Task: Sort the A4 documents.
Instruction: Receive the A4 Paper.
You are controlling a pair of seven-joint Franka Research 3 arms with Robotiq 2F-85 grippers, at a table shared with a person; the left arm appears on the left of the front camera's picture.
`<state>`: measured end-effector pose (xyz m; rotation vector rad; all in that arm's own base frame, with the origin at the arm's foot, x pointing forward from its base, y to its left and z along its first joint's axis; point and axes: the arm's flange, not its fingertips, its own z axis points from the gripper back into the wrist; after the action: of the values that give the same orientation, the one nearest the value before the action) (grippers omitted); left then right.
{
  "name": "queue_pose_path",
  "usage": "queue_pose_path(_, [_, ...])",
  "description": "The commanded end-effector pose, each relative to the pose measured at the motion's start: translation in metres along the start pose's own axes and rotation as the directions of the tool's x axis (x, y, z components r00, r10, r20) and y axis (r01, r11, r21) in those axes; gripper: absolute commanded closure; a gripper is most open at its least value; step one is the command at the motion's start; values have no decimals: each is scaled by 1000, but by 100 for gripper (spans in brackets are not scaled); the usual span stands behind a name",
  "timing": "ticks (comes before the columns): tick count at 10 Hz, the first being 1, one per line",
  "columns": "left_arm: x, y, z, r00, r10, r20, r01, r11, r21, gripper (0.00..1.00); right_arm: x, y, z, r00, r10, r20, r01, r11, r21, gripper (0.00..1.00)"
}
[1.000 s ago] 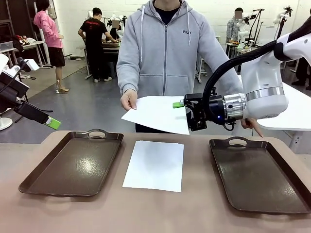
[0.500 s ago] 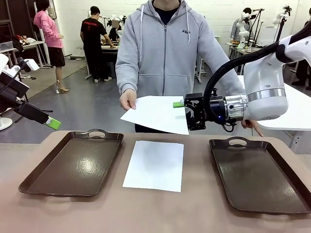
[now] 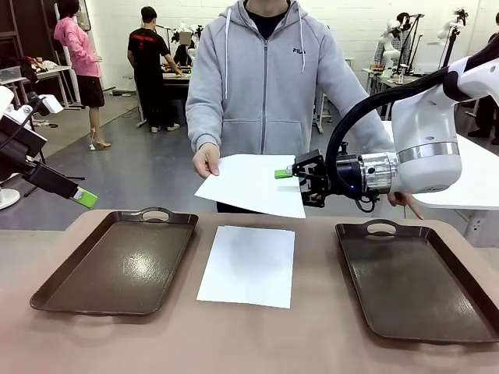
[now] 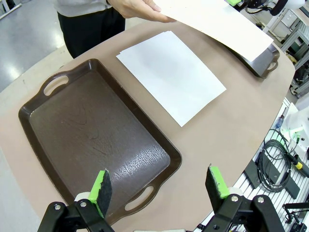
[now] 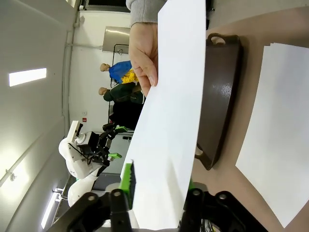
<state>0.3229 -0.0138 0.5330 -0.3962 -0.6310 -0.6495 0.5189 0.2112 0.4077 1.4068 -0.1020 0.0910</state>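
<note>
**Right end effector (image 3: 292, 181) at sheet (image 3: 249, 183) edge**

Its fingers (image 3: 283, 174) stand narrow about the edge of the sheet a person's hand (image 3: 207, 161) holds out; a firm pinch cannot be told. Below it a stack (image 3: 249, 265) lies on the desk (image 3: 312, 335). The left end effector (image 4: 159, 186) gapes wide over a tray (image 4: 96, 140).

White sheets (image 3: 248, 265) stacked flat on the desk (image 3: 312, 339) just left of the right tray (image 3: 425, 288), another white sheet (image 3: 249, 183) aloft, tilted, up-left of that tray, its edge between the fingers of my right claw (image 3: 287, 177)
</note>
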Motion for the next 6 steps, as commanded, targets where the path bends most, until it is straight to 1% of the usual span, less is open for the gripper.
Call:
queue_pose_path(1, [0,0,0,1000,1,3,-1,1000,-6,0,6,-1,1,1000,-23,0,23,1000,20,70])
queue_pose_path(3, [0,0,0,1000,1,3,-1,1000,-6,0,6,-4,4,999,-36,5,36,999,26,89])
queue_pose_path(4, [0,0,0,1000,1,3,-1,1000,-6,0,6,-5,4,999,-40,5,39,999,27,85])
queue_pose_path(5, [0,0,0,1000,1,3,-1,1000,-6,0,6,-5,4,999,-42,4,42,999,30,100])
queue_pose_path(6, [0,0,0,1000,1,3,-1,1000,-6,0,6,-5,4,999,-43,4,43,999,30,100])
